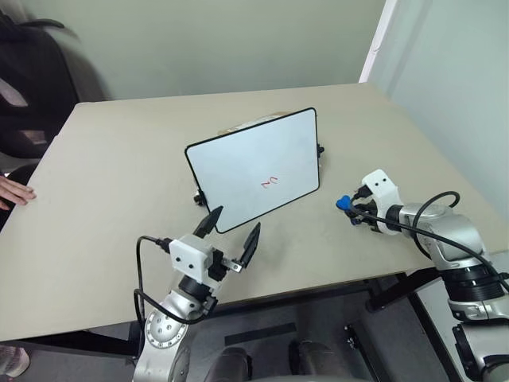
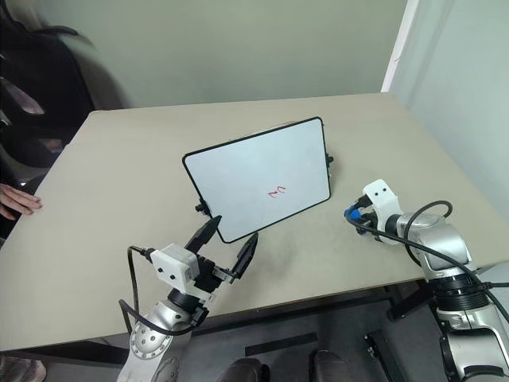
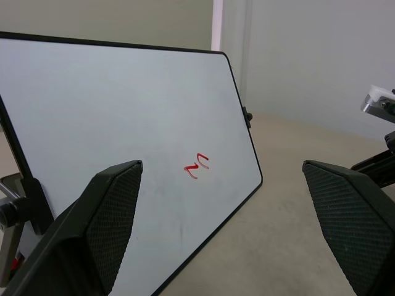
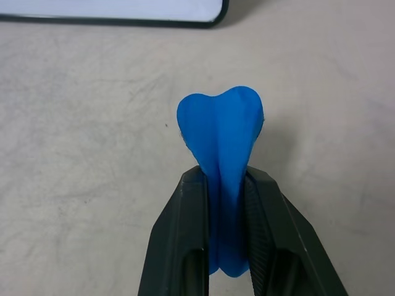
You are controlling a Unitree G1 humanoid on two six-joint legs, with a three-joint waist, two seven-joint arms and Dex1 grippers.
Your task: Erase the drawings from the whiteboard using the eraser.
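Observation:
The whiteboard (image 1: 254,169) stands tilted on the table's middle, black-framed, with the drawings (image 1: 270,182), a small red squiggle, near its lower right part. My right gripper (image 1: 352,210) is low over the table to the right of the board, shut on the blue eraser (image 4: 221,139), which is squeezed and folded between the fingers. The eraser (image 1: 343,202) pokes out toward the board's lower right corner, a short way from it. In front of the board's lower left edge, my left gripper (image 1: 232,231) is open and holds nothing; the squiggle (image 3: 197,168) appears between its fingers.
The beige table (image 1: 111,183) has bare room on all sides of the board. A person's hand (image 1: 14,192) rests at the table's left edge, with a dark office chair behind it. A white wall corner (image 1: 374,48) rises at the far right.

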